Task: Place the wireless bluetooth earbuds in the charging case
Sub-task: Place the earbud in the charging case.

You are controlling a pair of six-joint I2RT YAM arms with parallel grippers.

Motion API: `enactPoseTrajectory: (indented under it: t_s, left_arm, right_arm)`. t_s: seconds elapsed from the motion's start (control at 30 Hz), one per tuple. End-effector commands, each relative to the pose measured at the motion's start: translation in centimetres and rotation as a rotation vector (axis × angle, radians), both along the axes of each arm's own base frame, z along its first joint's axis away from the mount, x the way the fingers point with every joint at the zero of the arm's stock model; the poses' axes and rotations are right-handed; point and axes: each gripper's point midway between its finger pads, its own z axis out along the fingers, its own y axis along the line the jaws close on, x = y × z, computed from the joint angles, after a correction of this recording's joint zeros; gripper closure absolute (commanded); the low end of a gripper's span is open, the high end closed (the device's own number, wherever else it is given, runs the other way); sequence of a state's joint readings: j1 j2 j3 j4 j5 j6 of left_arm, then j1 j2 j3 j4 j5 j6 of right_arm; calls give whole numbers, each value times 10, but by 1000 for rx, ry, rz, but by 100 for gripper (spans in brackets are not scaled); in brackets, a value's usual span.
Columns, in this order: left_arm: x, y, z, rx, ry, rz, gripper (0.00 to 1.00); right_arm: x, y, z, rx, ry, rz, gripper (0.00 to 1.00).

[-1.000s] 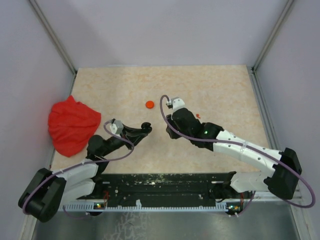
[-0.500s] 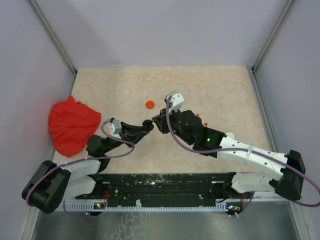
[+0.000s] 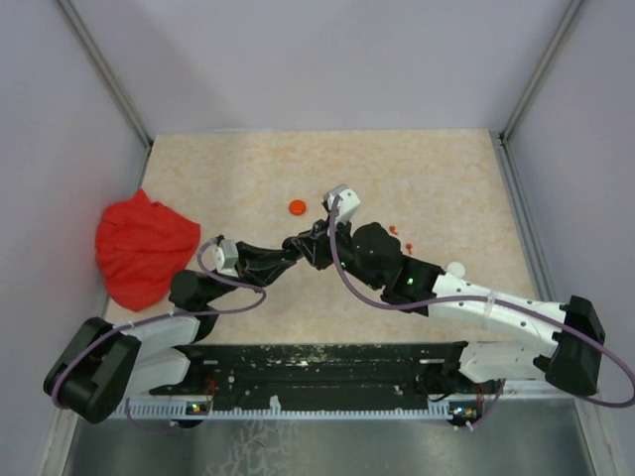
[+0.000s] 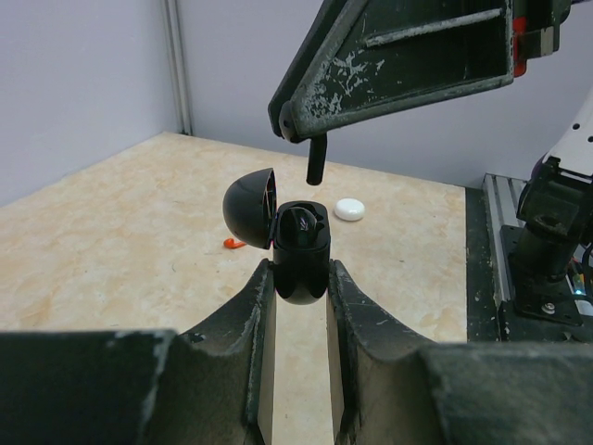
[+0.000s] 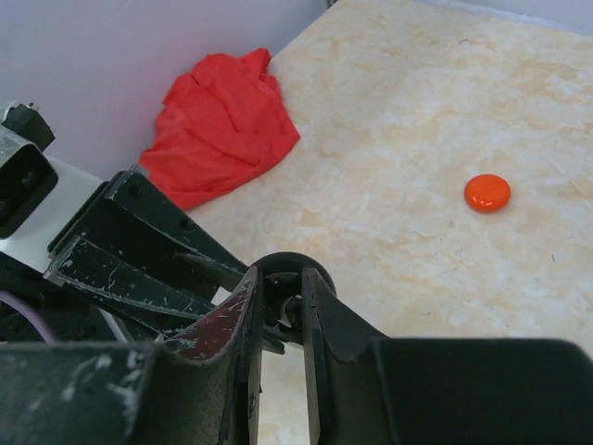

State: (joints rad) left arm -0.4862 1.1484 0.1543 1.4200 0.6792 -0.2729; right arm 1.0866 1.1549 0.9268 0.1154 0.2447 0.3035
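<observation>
The left gripper [image 4: 299, 271] clamps the open black charging case [image 4: 301, 243] upright. The right gripper [image 5: 281, 289], closed narrow, pinches a black earbud [image 4: 315, 160] just above the case opening.

A crumpled red cloth [image 3: 144, 248] was seen bunched against the left wall on the marbled table [image 3: 437, 178]. An orange disc [image 3: 297, 207] was placed near mid-table, a white disc [image 3: 455, 268] well to its right.
</observation>
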Motion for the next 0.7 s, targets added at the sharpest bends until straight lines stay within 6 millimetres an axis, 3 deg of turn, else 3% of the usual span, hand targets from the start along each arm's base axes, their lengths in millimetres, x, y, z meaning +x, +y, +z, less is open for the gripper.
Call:
enactPoseTrajectory:
  t_s: [0.0, 0.67]
  left_arm:
    - [2, 1, 23, -51, -56, 3, 99]
    - [-4, 2, 32, -96, -52, -20, 99]
  right_arm:
    - [-9, 9, 13, 71, -17, 44, 84]
    - [-7, 14, -1, 56, -7, 42, 84]
